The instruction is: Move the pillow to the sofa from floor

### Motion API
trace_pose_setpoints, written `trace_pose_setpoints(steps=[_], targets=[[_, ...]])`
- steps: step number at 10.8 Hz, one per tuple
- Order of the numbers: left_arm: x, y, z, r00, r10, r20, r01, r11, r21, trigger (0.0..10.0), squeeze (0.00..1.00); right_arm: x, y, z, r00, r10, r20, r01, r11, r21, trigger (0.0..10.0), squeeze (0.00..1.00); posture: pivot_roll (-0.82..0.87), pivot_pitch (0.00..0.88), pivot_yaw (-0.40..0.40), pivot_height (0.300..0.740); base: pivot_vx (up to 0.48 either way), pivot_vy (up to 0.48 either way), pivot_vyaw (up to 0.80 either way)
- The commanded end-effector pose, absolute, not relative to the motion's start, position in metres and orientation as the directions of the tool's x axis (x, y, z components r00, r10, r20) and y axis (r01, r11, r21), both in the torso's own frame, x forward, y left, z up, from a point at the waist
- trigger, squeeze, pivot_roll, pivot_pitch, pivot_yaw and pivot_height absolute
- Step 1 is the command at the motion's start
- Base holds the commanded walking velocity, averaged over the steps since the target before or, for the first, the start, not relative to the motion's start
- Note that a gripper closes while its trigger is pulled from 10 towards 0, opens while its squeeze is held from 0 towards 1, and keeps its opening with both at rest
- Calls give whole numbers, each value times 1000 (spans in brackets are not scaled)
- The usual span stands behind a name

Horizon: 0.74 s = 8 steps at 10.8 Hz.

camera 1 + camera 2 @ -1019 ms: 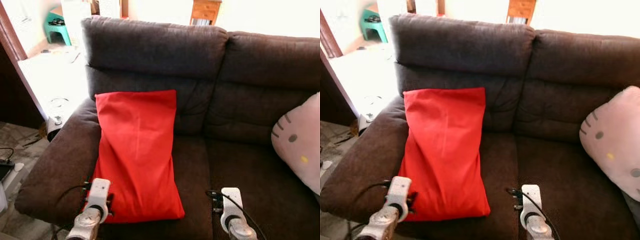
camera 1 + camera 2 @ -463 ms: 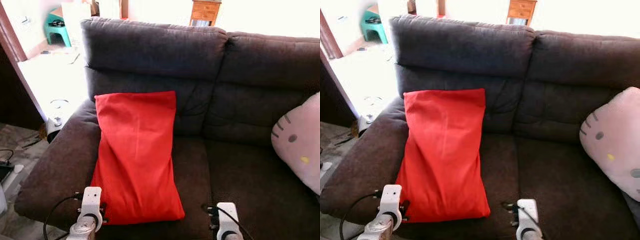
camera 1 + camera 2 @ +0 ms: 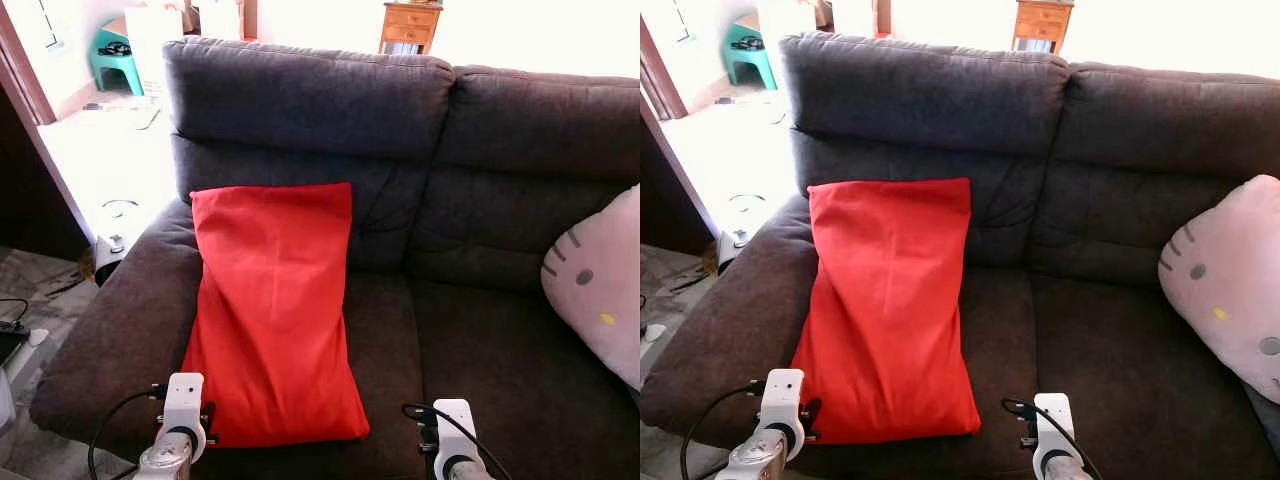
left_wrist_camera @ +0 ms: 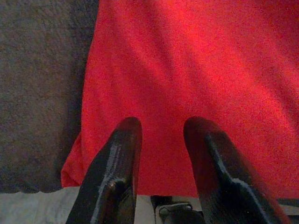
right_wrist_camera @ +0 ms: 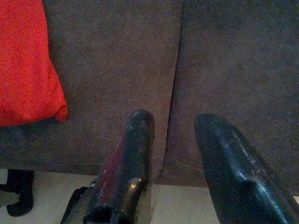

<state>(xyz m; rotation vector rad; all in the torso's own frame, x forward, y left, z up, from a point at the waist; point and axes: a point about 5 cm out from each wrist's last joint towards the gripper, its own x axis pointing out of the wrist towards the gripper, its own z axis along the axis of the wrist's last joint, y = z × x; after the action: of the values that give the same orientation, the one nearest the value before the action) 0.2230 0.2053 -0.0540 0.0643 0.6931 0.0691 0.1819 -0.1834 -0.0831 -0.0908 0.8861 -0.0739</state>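
Observation:
A long red pillow (image 3: pixel 272 310) lies on the left seat of the dark brown sofa (image 3: pixel 480 330), its top edge propped against the backrest. My left gripper (image 4: pixel 161 126) hovers open just over the pillow's near left corner, nothing between its fingers (image 4: pixel 122 140). My right gripper (image 5: pixel 173 121) is open above the sofa's front edge, at the seam between the two seat cushions, with the red pillow (image 5: pixel 25 65) off to one side. Both silver wrists show at the bottom of the eye views, the left wrist (image 3: pixel 183 400) and the right wrist (image 3: pixel 452 420).
A pale pink cat-face cushion (image 3: pixel 598 290) rests on the right seat. Left of the sofa lies bright floor with a small fan-like object (image 3: pixel 112 245) and cables (image 3: pixel 15 310). A green stool (image 3: pixel 118 55) and a wooden cabinet (image 3: pixel 410 25) stand behind the sofa.
Both arms have drawn back toward me and lower in the eye views over the last second. The red pillow stays where it lies on the seat.

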Motion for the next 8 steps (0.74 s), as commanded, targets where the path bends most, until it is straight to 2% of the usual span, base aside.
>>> trace_pose_setpoints(steps=[1, 5, 7, 8], targets=[[216, 205, -59, 748, 88, -658, -51, 996, 75, 10000, 0, 184, -184, -82, 633, -108, -766, 35, 993, -111, 10000, 0, 74, 0, -74, 740, 0, 0, 0], [208, 206, -64, 731, 87, -677, -50, 996, 74, 10000, 0, 178, -186, -85, 621, -102, -777, 22, 993, -113, 10000, 0, 74, 0, -68, 740, 0, 0, 0], [206, 205, -65, 723, 88, -685, -49, 996, 75, 10000, 0, 180, -184, -84, 624, -96, -776, 15, 994, -111, 10000, 0, 75, 0, -71, 740, -247, 0, 0], [205, 205, -66, 723, 86, -686, -49, 996, 73, 10000, 0, 179, -184, -84, 622, -94, -778, 11, 994, -110, 10000, 0, 75, 0, -70, 740, 0, 0, 0]])
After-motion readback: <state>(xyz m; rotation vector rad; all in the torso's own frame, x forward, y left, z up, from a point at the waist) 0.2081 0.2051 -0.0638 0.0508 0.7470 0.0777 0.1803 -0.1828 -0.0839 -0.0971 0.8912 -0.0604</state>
